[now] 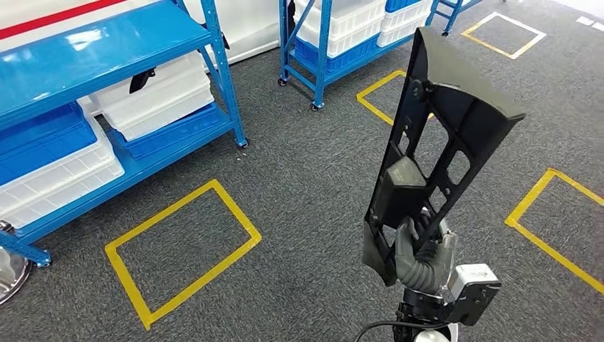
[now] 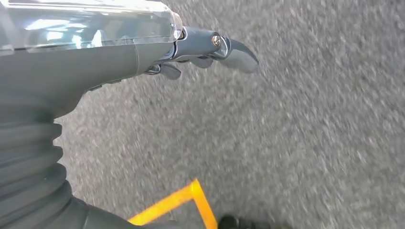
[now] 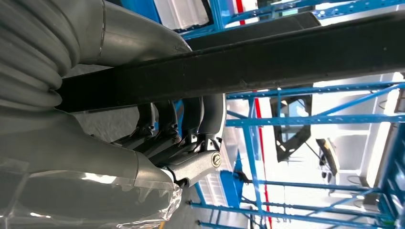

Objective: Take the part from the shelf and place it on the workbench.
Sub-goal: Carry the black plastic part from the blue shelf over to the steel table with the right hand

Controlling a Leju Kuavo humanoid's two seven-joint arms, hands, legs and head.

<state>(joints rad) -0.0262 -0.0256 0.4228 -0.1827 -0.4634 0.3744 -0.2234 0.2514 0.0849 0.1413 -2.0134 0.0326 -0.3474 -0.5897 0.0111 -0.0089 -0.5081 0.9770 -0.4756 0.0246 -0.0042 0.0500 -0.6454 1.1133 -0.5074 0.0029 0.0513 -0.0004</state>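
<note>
Fingers (image 3: 191,119) of the right hand (image 1: 425,253) wrap around the lower end of the black part (image 1: 434,135), holding it upright and slightly tilted at the lower right of the head view, above the grey carpet (image 1: 306,178). Left hand (image 2: 210,52) hangs over the carpet, its fingers (image 2: 241,57) open and holding nothing. A blue shelf (image 1: 92,50) with white bins (image 1: 160,96) and blue bins (image 1: 39,139) fills the upper left, and yellow tape squares (image 1: 181,249) mark the floor.
</note>
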